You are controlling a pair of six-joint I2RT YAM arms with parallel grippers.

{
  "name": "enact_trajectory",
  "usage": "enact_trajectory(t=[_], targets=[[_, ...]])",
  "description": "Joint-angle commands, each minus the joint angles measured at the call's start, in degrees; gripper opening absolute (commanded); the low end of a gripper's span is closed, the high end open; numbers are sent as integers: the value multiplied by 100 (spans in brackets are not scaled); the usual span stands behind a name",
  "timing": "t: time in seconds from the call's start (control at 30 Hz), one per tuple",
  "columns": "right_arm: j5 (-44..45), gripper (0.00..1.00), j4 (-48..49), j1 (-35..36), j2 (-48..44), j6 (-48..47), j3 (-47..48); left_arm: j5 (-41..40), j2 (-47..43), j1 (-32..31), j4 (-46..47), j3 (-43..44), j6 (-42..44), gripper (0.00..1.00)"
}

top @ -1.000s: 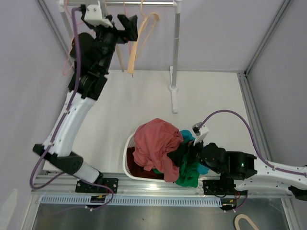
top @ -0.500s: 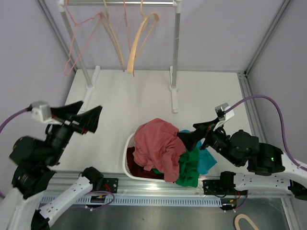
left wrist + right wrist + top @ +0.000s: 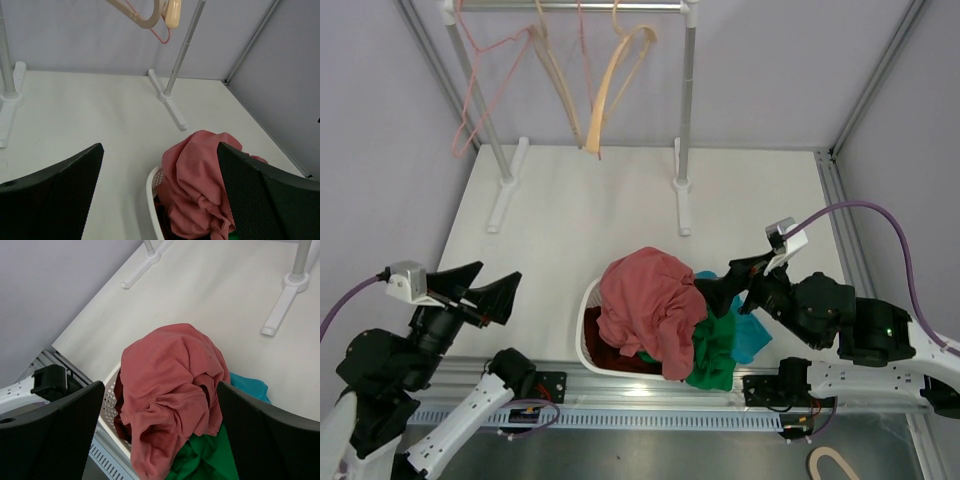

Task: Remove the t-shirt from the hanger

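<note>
Jaws wide apart; pink-red t-shirt (image 3: 648, 300) lies crumpled atop basket (image 3: 584, 325).

Walls (image 3: 770, 70): pale lilac-grey panels | Tabletop (image 3: 590, 200): white, matte | Corner post (image 3: 876, 78): aluminium profile | Furniture: white garment rack (image 3: 687, 90) | Light: even

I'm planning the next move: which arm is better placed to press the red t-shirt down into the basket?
Right, probably. The right gripper hovers open beside the red t-shirt; the left gripper sits farther off, apart from the basket.
</note>
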Motion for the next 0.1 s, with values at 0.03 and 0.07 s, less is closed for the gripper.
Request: enact_trajectory(t=[0.03,0.07], targets=[[82,100,-9,-12,57,23,162,-232,-181,-32,-172,-65,-16,100],[108,100,-27,-12,83,49,162,-249,-190,-32,-164,-82,-8,99]])
